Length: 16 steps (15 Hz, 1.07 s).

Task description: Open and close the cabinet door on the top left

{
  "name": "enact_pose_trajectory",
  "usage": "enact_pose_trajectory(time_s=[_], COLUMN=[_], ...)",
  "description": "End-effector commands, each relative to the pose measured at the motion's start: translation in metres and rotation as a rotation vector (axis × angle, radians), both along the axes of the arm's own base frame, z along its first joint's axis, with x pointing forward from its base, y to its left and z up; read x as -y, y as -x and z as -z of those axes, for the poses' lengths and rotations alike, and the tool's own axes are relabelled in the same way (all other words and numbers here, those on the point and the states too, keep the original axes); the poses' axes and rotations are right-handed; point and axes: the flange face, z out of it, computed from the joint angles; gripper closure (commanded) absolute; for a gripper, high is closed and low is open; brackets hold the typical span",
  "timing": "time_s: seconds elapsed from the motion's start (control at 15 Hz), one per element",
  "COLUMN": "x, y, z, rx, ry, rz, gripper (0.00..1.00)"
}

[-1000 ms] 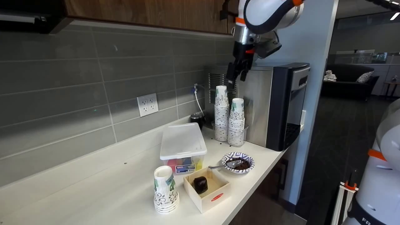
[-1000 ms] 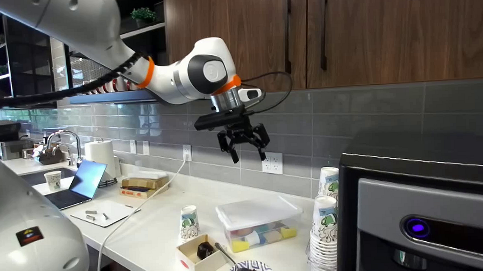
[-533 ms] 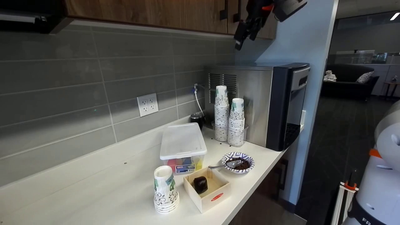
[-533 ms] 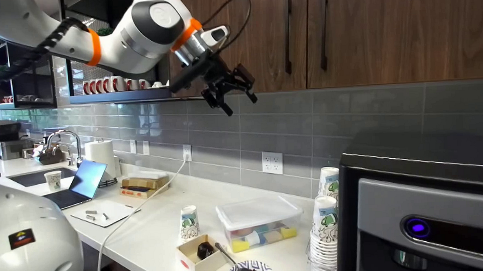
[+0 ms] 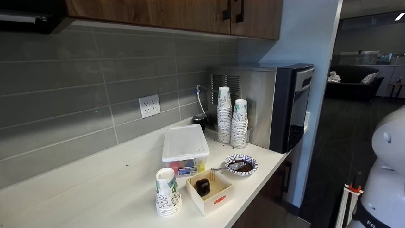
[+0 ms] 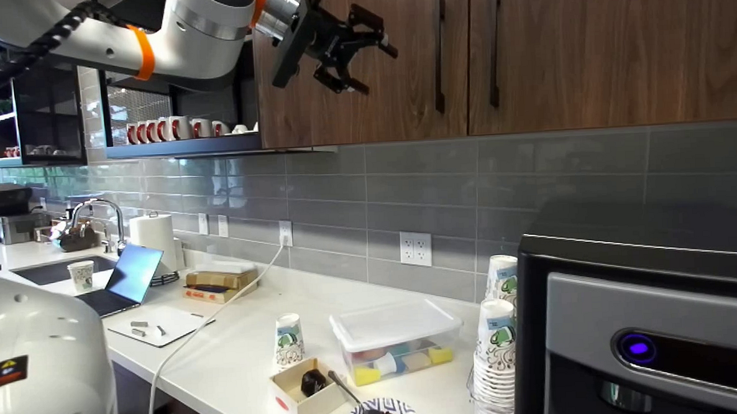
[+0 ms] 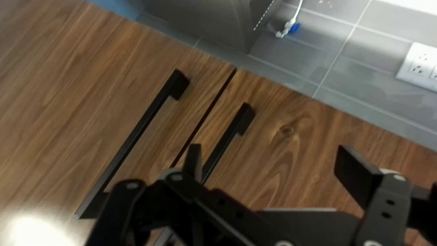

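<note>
My fingers [image 7: 356,176] were spread wide, with room between them. Past them stood the black handle [image 6: 438,54], near the side edge of the closed left cabinet door [image 6: 410,102]. Farther back, below the door's bottom edge, was the grey tile wall [image 6: 427,189].

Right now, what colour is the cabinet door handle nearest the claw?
The handle is black; the wrist view shows it best.

Counter [image 5: 95,196] — 1 bowl [image 5: 241,157], 1 laptop [image 6: 134,274]
</note>
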Motion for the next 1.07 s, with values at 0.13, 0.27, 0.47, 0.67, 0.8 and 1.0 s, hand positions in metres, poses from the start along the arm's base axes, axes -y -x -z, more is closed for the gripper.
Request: enact_pose_trajectory(time_s=[0.13, 0.27, 0.47, 0.67, 0.8, 1.0], x=[0.015, 0.020, 0.026, 0.031, 0.035, 0.038], y=[-0.046, -0.063, -0.084, -0.097, -0.103, -0.111], z=[-0.031, -0.033, -0.034, -0.034, -0.035, -0.034], rx=[0.153, 0.184, 0.221, 0.263, 0.296, 0.344], ry=[0.080, 0.092, 0.096, 0.098, 0.090, 0.083], rz=[0.052, 0.067, 0.094, 0.125, 0.150, 0.176], gripper=[0.00, 0.00, 0.00, 0.00, 0.00, 0.00])
